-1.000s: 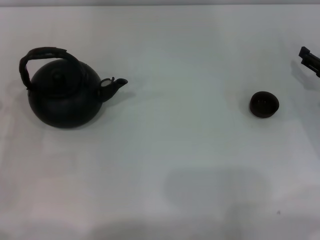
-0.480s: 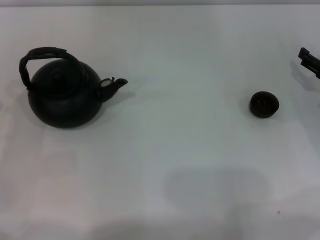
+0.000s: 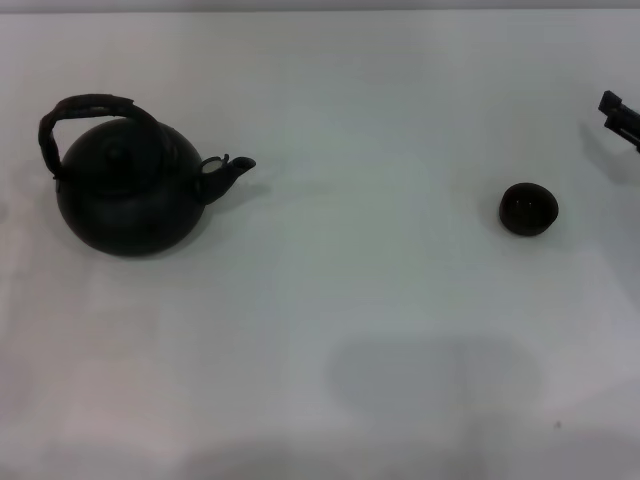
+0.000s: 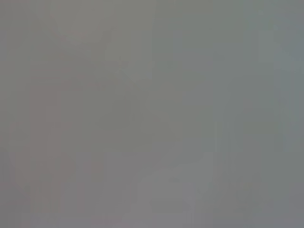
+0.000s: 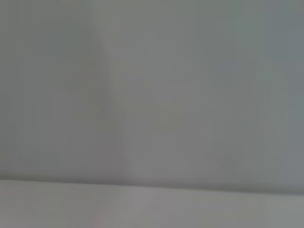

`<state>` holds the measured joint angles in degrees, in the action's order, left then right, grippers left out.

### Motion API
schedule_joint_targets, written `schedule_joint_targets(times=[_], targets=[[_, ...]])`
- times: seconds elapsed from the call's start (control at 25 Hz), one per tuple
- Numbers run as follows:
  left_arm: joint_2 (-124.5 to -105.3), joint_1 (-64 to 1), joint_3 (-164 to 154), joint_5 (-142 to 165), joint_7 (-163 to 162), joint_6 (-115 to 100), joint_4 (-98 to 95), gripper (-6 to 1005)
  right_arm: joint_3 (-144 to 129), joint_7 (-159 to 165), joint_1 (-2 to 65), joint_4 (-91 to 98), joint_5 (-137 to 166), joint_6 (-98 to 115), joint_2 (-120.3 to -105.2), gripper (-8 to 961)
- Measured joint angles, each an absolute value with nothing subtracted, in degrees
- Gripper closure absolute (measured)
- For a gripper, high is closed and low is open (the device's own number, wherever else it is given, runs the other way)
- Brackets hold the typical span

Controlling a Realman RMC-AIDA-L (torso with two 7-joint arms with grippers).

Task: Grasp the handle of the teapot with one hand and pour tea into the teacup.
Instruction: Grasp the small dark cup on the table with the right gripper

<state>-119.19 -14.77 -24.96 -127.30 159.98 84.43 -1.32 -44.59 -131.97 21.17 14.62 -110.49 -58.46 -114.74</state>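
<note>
1. Table [image 3: 380, 300]: plain white top, fills nearly the whole head view. A thin darker strip runs along its far edge; nothing else of the room shows. A soft grey shadow patch lies on the near side, between teapot and teacup.
2. Teapot [image 3: 125, 200]: big round matte black pot, upright on the table's left part, lid on. Short spout [image 3: 228, 170] points toward the teacup.
3. Handle [image 3: 85, 110]: dark rough hoop arching over the teapot's lid, leaning toward the side away from the spout. Nothing is touching it.
4. Teacup [image 3: 528, 209]: small black bowl-like cup, upright, well apart from the teapot, on the spout side. Inside looks dark; contents can't be told.
5. Right gripper [image 3: 622, 118]: only a black tip pokes in at the table's right edge, beyond the teacup and farther back, apart from it. Can't tell whether the fingers are spread or pressed together.
6. Left gripper: not seen in any view. Both wrist views show only flat grey-white surface.
</note>
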Motion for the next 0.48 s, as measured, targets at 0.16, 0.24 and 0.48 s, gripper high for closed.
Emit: schedule_joint_targets(times=[0.16, 0.24, 0.48], targets=[[-119.18, -13.9, -24.9, -127.3, 160.1, 84.7, -1.3, 951, -44.6, -128.2, 17.0, 21.7, -105.9, -64.9, -113.21, 98], [-119.18, -13.4, -24.9, -127.3, 160.1, 84.8, -1.3, 950, -44.6, -124.1, 14.7, 26.7, -102.4, -67.6, -112.5, 98], [-119.23, -11.9, -25.0, -127.1, 160.1, 85.1, -1.3, 941, -44.0, -112.5, 11.4, 39.6, -90.9, -74.0, -110.78, 99]])
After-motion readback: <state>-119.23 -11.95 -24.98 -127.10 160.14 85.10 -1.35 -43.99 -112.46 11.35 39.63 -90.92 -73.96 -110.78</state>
